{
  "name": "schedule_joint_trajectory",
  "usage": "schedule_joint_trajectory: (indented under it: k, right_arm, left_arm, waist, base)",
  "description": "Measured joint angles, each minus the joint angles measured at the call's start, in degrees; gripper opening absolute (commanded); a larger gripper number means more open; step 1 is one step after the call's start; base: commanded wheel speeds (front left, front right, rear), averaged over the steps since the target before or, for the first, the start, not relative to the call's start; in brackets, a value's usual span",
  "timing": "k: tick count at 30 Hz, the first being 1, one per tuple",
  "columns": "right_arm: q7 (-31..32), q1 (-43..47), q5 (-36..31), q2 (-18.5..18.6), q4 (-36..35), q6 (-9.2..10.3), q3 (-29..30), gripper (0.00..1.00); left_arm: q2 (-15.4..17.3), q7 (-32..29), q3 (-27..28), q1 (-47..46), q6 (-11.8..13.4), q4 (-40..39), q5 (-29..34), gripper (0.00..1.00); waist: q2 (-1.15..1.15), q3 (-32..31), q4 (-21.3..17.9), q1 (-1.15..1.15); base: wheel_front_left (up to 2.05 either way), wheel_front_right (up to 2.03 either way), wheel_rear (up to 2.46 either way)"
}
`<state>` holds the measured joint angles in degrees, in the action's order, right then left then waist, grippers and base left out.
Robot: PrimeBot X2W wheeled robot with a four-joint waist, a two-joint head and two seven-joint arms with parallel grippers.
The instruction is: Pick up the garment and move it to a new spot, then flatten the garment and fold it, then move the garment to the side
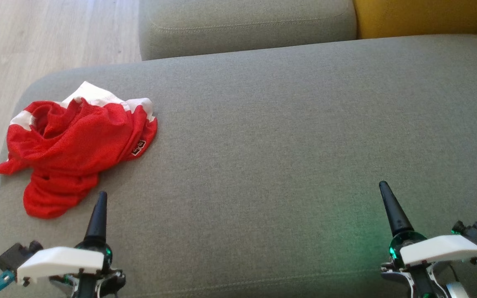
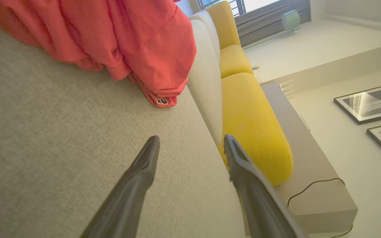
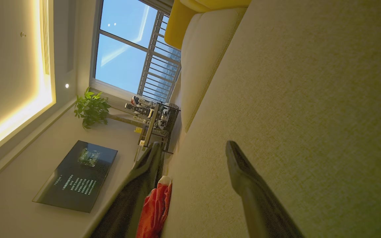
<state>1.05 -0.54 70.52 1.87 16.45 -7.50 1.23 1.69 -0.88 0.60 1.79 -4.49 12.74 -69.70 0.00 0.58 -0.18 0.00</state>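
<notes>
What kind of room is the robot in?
Most likely a home living room: a big grey sofa with yellow cushions, a flat television screen on the wall, and a potted plant beside a tall window.

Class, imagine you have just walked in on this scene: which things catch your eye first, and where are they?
The crumpled red and white garment stands out first, lying at the left end of the grey sofa seat. Next comes the yellow cushion at the far right, then the left gripper and right gripper near the seat's front edge, jaws open.
</notes>
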Motion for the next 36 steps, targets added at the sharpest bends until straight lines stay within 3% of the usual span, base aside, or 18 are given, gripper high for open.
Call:
schedule_joint_trajectory:
  k: [11,36]
  right_arm:
    - [-1.94,-0.01,-10.54,0.03,-2.42,0.00,-1.92,1.00]
    - [-6.02,-0.04,-28.94,0.13,-5.70,0.00,-5.58,1.00]
  left_arm:
    - [0.94,1.60,-2.92,0.01,3.58,-3.19,10.69,1.00]
    - [5.38,5.63,-10.99,0.01,11.73,-7.82,27.93,1.00]
  waist:
    - [0.00,0.06,-0.24,0.00]
    - [0.00,-0.73,-0.69,0.00]
  base:
    - [0.00,0.00,0.00]
    - [0.00,0.00,0.00]
